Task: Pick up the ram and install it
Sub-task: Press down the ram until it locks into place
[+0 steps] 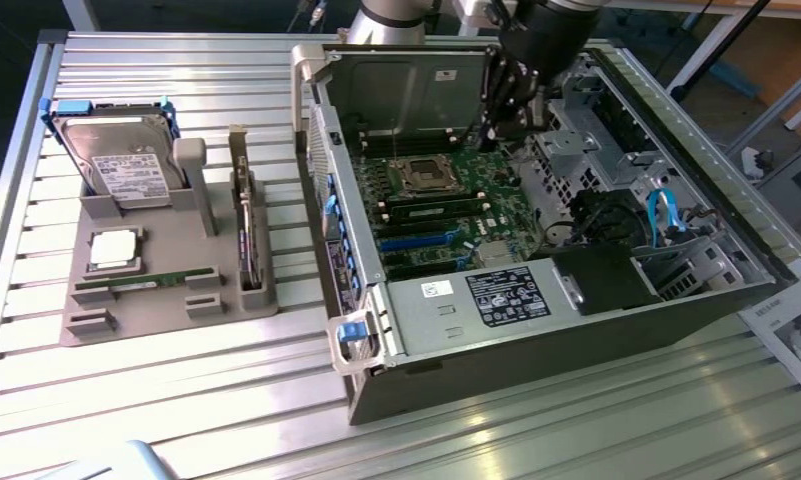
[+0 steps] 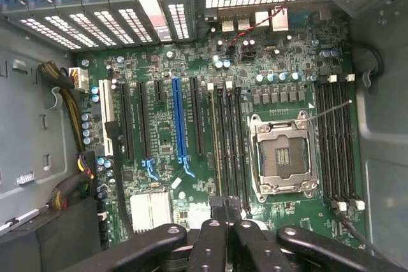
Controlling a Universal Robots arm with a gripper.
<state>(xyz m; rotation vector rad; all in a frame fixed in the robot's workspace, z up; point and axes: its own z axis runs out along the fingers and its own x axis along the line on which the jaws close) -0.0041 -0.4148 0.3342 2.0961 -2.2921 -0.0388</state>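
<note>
Jaws pressed together with nothing visible between them, the gripper (image 2: 224, 216) hangs over the motherboard (image 2: 162, 144) inside the computer case (image 1: 534, 355). A ram (image 1: 147, 282) stick lies in the grey tray (image 1: 147, 322), at 9 o'clock from the case and 6 o'clock of the processor (image 1: 113, 248). Another stick has already been picked up and set in a motherboard slot.

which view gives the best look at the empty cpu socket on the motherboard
The wrist view. It looks almost straight down on the cpu socket, so its metal frame and bare contact field show plainly between the memory slots. The exterior view also shows the socket, but from a slant and farther off.
</note>
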